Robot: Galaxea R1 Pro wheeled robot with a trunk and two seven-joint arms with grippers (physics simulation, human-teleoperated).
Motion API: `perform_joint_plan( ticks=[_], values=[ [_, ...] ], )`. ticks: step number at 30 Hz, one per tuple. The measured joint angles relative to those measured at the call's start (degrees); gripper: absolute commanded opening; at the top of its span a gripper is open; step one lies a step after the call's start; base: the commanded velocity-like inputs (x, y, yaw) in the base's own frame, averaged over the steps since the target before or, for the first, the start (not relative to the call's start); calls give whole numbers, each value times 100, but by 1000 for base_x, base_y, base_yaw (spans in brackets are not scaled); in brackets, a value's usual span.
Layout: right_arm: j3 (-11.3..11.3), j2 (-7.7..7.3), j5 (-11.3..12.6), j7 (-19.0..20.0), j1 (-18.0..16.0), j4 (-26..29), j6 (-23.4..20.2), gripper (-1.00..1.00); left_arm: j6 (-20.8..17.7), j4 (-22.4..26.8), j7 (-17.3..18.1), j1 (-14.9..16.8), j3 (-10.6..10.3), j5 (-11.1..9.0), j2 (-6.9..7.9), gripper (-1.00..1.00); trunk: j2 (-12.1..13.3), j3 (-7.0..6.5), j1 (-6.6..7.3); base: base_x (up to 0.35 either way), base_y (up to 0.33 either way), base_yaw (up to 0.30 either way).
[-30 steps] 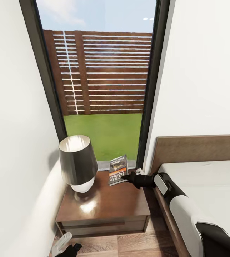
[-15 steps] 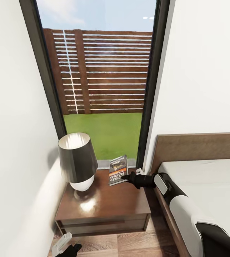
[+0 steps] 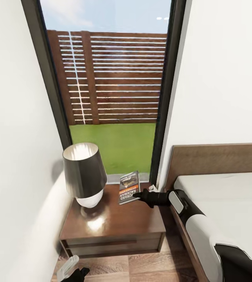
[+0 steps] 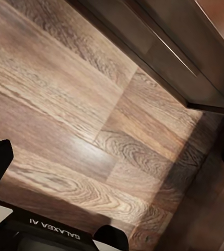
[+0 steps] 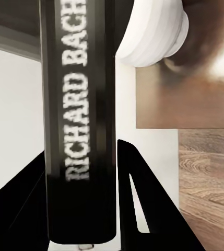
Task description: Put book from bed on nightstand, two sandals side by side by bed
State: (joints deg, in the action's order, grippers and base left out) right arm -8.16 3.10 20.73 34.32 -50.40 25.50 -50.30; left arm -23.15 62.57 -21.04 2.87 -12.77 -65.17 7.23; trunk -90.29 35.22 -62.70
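R black gripper (image 3: 137, 194) fingers pinched narrow on the thin dark-grey paperback book (image 3: 129, 187) w/ orange band, over the glossy dark-brown wooden nightstand (image 3: 114, 225) by a grey-shaded lamp (image 3: 83, 174); L gripper (image 3: 76, 273) low over wood-grain floor (image 4: 80, 125), fingers' gap can't tell.

The nightstand (image 3: 114, 225) stood on the wood floor (image 3: 149, 268), carrying a lamp (image 3: 83, 174), the book (image 3: 129, 187) held above its back edge.
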Motion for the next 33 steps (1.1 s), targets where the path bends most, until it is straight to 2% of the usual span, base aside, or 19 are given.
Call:
perform_joint_plan(
  ticks=[33],
  values=[
    [-1,-2,-7,16,12,20,12,-100,-3,-7,11,0,12,8,8,100,-1324,593,-725,0,0,0]
  ],
)
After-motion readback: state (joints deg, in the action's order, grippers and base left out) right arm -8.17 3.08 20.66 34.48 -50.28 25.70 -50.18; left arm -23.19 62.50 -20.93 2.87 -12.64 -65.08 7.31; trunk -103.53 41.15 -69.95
